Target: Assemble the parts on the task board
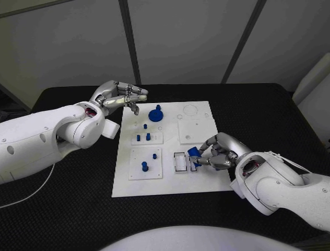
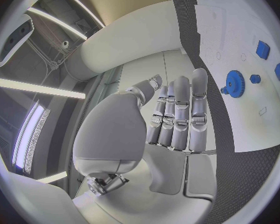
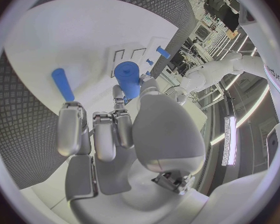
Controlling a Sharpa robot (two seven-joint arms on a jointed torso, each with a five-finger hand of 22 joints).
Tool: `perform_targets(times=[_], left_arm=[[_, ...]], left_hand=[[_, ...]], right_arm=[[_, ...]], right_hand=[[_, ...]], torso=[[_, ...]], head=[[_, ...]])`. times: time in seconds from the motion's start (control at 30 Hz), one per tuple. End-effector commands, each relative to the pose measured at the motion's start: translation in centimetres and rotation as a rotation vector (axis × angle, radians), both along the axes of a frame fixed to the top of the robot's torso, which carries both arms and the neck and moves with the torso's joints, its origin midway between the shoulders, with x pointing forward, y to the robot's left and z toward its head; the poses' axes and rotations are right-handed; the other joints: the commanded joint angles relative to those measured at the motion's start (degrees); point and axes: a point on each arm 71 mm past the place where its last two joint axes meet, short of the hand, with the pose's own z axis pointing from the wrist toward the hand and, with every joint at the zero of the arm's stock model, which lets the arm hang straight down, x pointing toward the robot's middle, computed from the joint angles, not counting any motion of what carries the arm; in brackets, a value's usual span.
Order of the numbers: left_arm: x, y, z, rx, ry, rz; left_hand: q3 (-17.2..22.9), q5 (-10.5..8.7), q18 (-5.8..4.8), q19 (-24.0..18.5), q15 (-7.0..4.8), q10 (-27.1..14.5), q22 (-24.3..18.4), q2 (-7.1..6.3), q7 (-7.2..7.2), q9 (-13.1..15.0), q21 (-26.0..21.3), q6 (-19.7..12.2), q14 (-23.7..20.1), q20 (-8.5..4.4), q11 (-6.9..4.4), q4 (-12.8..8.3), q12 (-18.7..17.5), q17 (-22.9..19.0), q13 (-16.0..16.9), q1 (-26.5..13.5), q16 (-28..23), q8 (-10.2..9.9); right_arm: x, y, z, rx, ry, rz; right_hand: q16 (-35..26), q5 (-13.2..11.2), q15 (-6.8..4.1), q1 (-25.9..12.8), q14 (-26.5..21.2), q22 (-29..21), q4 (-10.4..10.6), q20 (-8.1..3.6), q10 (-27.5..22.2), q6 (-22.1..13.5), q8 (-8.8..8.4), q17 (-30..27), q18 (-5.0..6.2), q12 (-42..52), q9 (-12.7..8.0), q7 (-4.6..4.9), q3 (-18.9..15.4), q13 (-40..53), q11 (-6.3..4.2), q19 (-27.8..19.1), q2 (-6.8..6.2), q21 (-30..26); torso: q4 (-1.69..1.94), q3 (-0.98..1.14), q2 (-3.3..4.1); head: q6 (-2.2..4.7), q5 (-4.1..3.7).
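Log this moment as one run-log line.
left hand: empty, raised beyond task board | right hand: holding blue part over board's near right | blue gear: on board

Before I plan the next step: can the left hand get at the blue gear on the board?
Probably yes: the left hand hovers empty beside the blue gear, nothing between them.

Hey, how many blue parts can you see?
8: gear at the task board's far edge; three pegs mid-board; two nearer; one part in the right hand; one beside that hand. Others may be hidden.
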Motion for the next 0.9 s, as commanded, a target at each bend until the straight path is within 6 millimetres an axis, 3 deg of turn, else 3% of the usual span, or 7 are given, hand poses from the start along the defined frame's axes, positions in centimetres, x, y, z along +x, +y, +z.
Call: perform_targets(times=[0.03, 0.33, 0.77, 0.9], left_arm=[[0.0, -0.2, 0.1, -0.007, -0.003, -0.014], [-0.1, -0.3, 0.1, -0.008, -0.003, -0.017], [-0.1, -0.3, 0.1, -0.009, -0.001, -0.021], [-0.1, -0.3, 0.1, -0.009, -0.001, -0.022]], left_hand=[[0.11, 0.36, 0.37, 0.14, 0.37, -0.48, -0.06, 0.54, 0.01, -0.01, -0.25, -0.08, 0.07, 0.22, -0.06, -0.24, 0.11, -0.06, -0.06, -0.04, -0.36, -0.11], [0.11, 0.36, 0.37, 0.14, 0.37, -0.48, -0.06, 0.54, 0.01, -0.01, -0.25, -0.08, 0.07, 0.22, -0.06, -0.24, 0.11, -0.06, -0.06, -0.04, -0.36, -0.11], [0.11, 0.36, 0.37, 0.14, 0.37, -0.48, -0.06, 0.54, 0.01, -0.01, -0.25, -0.08, 0.07, 0.22, -0.06, -0.24, 0.11, -0.06, -0.06, -0.04, -0.36, -0.11], [0.11, 0.36, 0.37, 0.14, 0.37, -0.48, -0.06, 0.54, 0.01, -0.01, -0.25, -0.08, 0.07, 0.22, -0.06, -0.24, 0.11, -0.06, -0.06, -0.04, -0.36, -0.11]], right_arm=[[0.0, 0.8, -0.1, 0.023, 0.019, 0.031], [0.2, 2.4, -0.9, -0.011, 0.080, 0.089], [0.8, 2.9, -1.5, -0.054, 0.099, 0.092], [0.9, 3.0, -1.5, -0.053, 0.087, 0.085]], right_hand=[[0.19, -0.19, -0.36, -0.78, 5.41, 0.45, 0.45, -0.37, 1.23, 1.89, 0.28, 11.94, -0.53, 0.05, 0.87, -1.50, -0.29, 6.71, -0.37, 0.24, 0.54, 0.28], [0.16, -2.11, -0.56, -4.04, 5.40, 0.43, 0.60, -0.56, 1.23, 2.80, 0.55, 11.90, -0.52, -0.32, 1.25, -1.84, -1.85, 6.57, -0.61, 0.18, 1.27, 0.23], [0.14, -4.05, -1.08, -6.90, 5.39, 0.38, 0.63, -0.99, 1.30, 4.30, 1.56, 11.87, -0.50, -0.66, 2.34, -2.61, -3.51, 6.54, -1.25, 0.11, 1.79, 0.13], [0.10, -7.70, -1.25, -8.20, 5.38, 0.31, 0.62, -1.19, 1.31, 4.41, 1.91, 11.80, -0.48, -0.84, 2.88, -2.80, -4.25, 6.52, -1.42, 0.06, 1.85, 0.05]], torso=[[0.10, -0.02, 0.03], [0.08, -0.05, 0.07], [0.04, 0.01, 0.07], [0.07, 0.00, 0.06]], head=[[-0.02, -0.03], [-0.08, 0.29], [-0.29, 0.64], [-0.29, 0.67]])
